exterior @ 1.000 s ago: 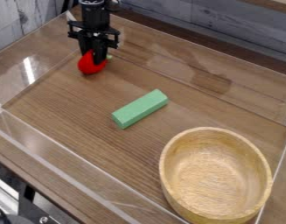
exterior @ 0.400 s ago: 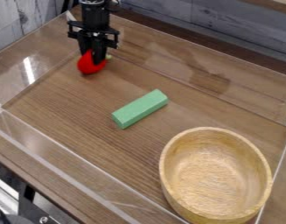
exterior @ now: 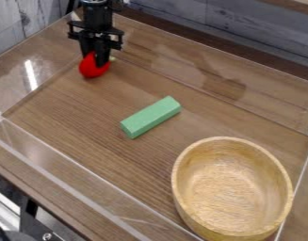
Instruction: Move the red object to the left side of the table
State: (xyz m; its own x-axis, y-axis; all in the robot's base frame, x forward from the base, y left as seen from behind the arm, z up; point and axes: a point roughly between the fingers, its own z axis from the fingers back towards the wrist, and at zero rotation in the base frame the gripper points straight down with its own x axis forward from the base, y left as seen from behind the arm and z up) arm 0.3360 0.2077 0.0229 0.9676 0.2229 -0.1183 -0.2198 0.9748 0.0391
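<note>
Tabletop: brown wood-grain, edged by low clear acrylic walls [exterior: 71, 179]; it carries everything I can see.

Strawberry-like toy: small, round and red [exterior: 94, 67], sitting toward the far-left part of the picture, right at the arm's fingertips, well apart from the block and the bowl.

Gripper [exterior: 96, 54]: dark fingers brought together at the toy's upper end. I read that as closed on the toy, though from this one view I can't tell whether it is lifted or just touching the wood.

Likely weight: light, I'd judge, going by its size and toy look; the arm should hardly notice it.

Likely feel: I can't tell foam from hard plastic at this range, so I'd squeeze only moderately.

Where to hold: around the widest part of the body, fingers on opposite sides. A pinch near the top is shallower, and a rounded, possibly smooth skin could slip out and roll.

Fragility: nothing about it looks breakable to me; a drop would cost me a rolling toy more than damage.

Bowl: round, light wooden [exterior: 233, 186], near the right-hand corner, upright with its mouth up. I see only bare wood inside it.

Green block: rectangular [exterior: 150, 117], lying on the tabletop outside the bowl, a clear gap away from it.
</note>
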